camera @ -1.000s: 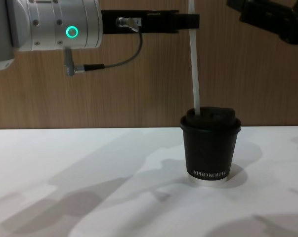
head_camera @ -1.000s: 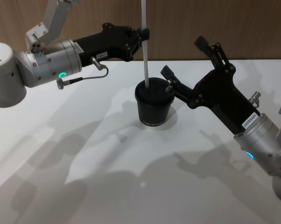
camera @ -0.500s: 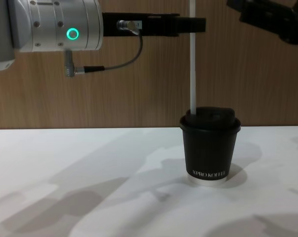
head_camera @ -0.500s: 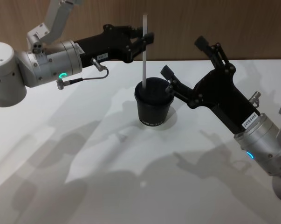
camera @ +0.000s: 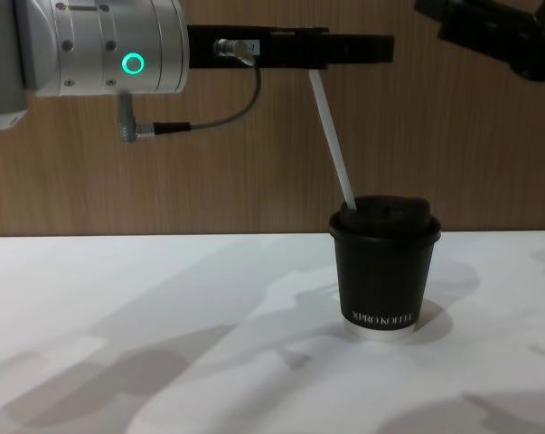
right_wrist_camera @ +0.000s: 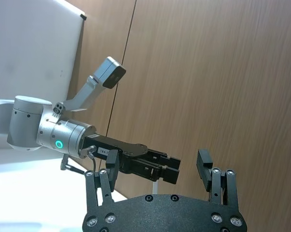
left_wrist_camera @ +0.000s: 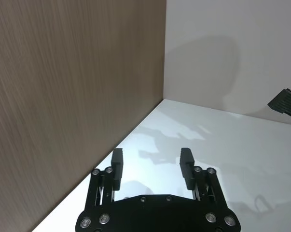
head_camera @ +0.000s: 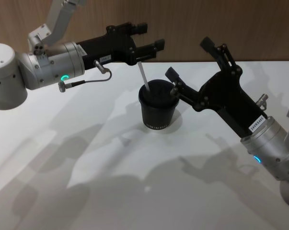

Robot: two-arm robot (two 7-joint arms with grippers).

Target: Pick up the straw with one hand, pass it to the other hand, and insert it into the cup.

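Note:
The black cup [head_camera: 157, 109] with a domed lid stands mid-table; its white lettering faces the chest view [camera: 385, 271]. The white straw [head_camera: 144, 75] sits in the lid and leans back toward my left, free of both grippers; from the chest it slants up-left [camera: 333, 140]. My left gripper [head_camera: 151, 37], with silver wrist and green ring, hovers open just above the straw's top end [camera: 367, 50], its fingers spread with nothing between them [left_wrist_camera: 151, 157]. My right gripper [head_camera: 188, 58], all black, is open beside the cup's right side [right_wrist_camera: 157, 162].
The white table [head_camera: 86, 158] runs to a wooden wall close behind the cup. My right arm's body slants across the table's right half. The tip of my right gripper [camera: 489, 32] hangs at the upper right of the chest view.
My left gripper has opened and let go of the straw. The straw, held upright before, has slid deeper into the cup and tipped to lean left.

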